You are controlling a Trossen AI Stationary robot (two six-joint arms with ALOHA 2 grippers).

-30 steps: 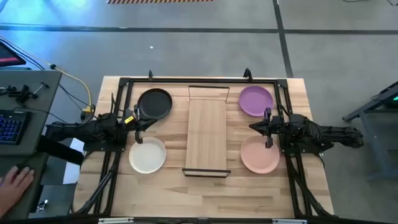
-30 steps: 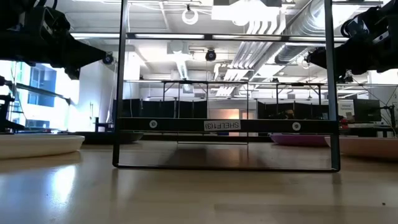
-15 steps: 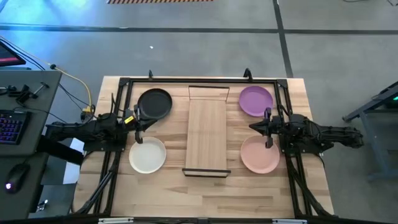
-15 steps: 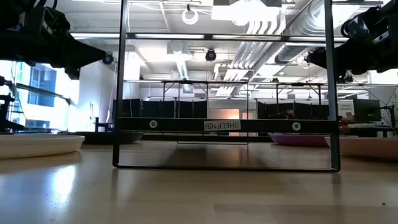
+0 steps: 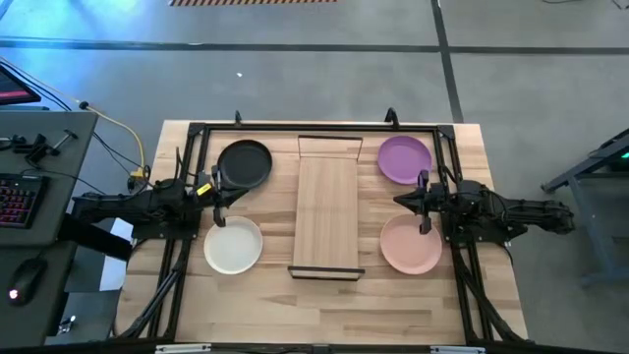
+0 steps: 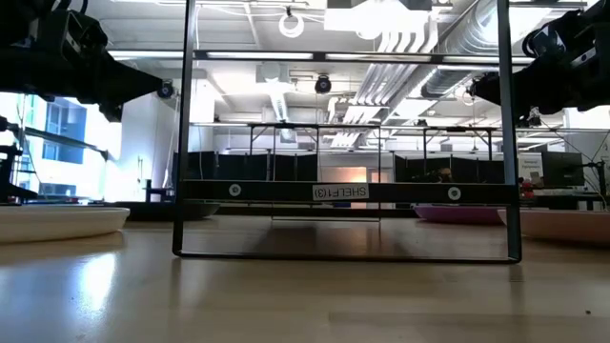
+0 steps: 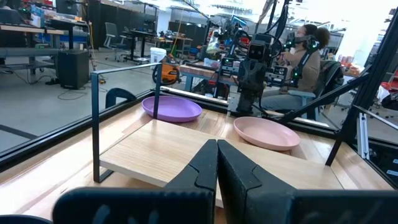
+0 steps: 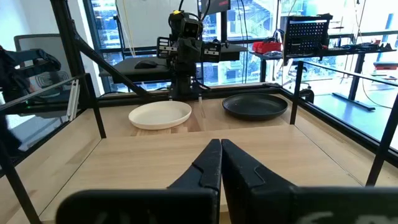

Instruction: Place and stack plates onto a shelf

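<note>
The pale wooden shelf [image 5: 325, 211] with black rails at its short ends stands in the table's middle. The black plate [image 5: 245, 163] lies far left, the cream-white plate [image 5: 233, 245] near left, the purple plate [image 5: 404, 158] far right, the pale pink plate [image 5: 410, 244] near right, each flat on the table. My left gripper [image 5: 220, 200] hovers shut and empty between the two left plates; its shut fingers show in the left wrist view [image 7: 217, 163]. My right gripper [image 5: 423, 202] hovers shut and empty between the two right plates; it also shows in the right wrist view [image 8: 221, 163].
A black metal frame [image 5: 197, 131] runs around the table's edges. A desk with a keyboard [image 5: 18, 202] and a mouse [image 5: 29, 270] stands off the table's left. A seated person [image 7: 305, 59] shows beyond the table in the left wrist view.
A hand by the desk at the left has gone out of view, leaving the mouse in sight. Both arms have kept still.
</note>
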